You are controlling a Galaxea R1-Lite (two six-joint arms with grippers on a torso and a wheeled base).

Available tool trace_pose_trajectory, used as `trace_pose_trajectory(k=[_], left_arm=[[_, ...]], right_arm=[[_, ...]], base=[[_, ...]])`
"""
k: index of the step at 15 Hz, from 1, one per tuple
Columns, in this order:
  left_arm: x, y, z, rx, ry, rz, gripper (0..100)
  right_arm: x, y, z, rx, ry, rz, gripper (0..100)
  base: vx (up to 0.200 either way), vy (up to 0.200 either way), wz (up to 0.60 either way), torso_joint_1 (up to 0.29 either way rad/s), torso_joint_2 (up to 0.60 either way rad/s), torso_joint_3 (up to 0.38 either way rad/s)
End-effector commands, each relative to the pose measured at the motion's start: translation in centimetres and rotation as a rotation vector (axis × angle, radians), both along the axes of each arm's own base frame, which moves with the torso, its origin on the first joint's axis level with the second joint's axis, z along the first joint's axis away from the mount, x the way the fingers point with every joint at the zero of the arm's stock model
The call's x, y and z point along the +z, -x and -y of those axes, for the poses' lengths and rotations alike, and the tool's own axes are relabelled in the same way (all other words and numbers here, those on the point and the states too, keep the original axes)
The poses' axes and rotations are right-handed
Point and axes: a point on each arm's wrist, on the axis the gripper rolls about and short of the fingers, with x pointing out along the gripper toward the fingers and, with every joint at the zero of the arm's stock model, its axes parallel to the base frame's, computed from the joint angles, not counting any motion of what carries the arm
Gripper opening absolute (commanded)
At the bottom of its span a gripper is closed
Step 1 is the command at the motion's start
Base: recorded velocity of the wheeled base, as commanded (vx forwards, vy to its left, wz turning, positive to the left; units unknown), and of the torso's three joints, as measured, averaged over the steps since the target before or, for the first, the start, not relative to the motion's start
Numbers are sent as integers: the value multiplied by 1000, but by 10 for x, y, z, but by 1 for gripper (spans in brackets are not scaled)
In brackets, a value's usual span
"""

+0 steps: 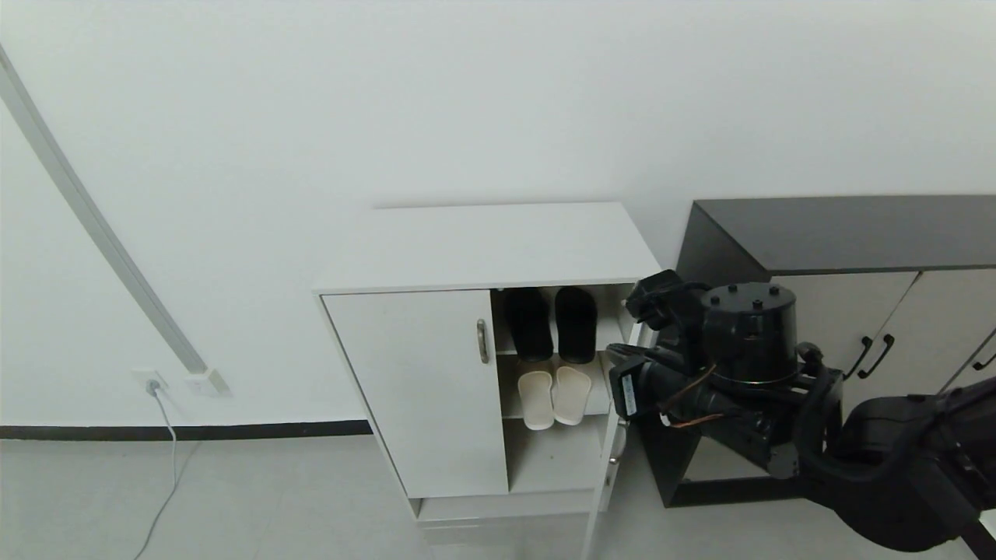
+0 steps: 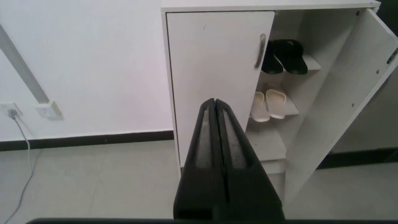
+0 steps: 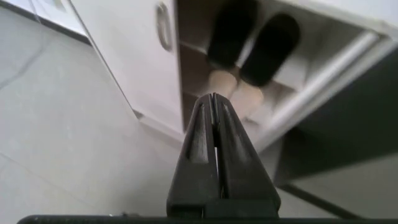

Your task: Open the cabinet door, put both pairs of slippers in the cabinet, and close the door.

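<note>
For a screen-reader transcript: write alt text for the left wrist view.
A white cabinet, with an open door beside a closed door, holds black slippers on the upper shelf and white slippers on the shelf below. The left hand, shut and empty, points toward it from the foreground, apart from it.

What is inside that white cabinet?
A black pair of slippers on the upper shelf and a white pair on the shelf below. The closed left door hides whatever is behind it.
</note>
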Motion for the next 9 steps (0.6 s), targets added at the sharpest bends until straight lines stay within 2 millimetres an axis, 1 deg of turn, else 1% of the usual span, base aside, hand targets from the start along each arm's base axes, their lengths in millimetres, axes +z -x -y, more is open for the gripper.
trace_pose_trajectory(k=[1, 4, 6, 7, 8, 9], left_arm=[[0, 0, 0, 0, 0, -1, 0], [0, 0, 0, 0, 0, -1, 0], [0, 0, 0, 0, 0, -1, 0], [0, 0, 0, 0, 0, -1, 0], [0, 0, 0, 0, 0, -1, 0], [0, 0, 0, 0, 0, -1, 0]], right_arm=[[4, 7, 16, -20, 5, -5, 0], [-21, 16, 30, -31, 48, -89, 0], [-33, 19, 32, -25, 58, -134, 0], [-36, 19, 32, -25, 63, -142, 0], [-44, 14, 30, -32, 64, -156, 0], [-46, 13, 29, -29, 52, -161, 0]], base=[[0, 0, 0, 0, 0, 0], [0, 0, 0, 0, 0, 0], [0, 0, 0, 0, 0, 0], [0, 0, 0, 0, 0, 0], [0, 0, 0, 0, 0, 0], [0, 0, 0, 0, 0, 0]])
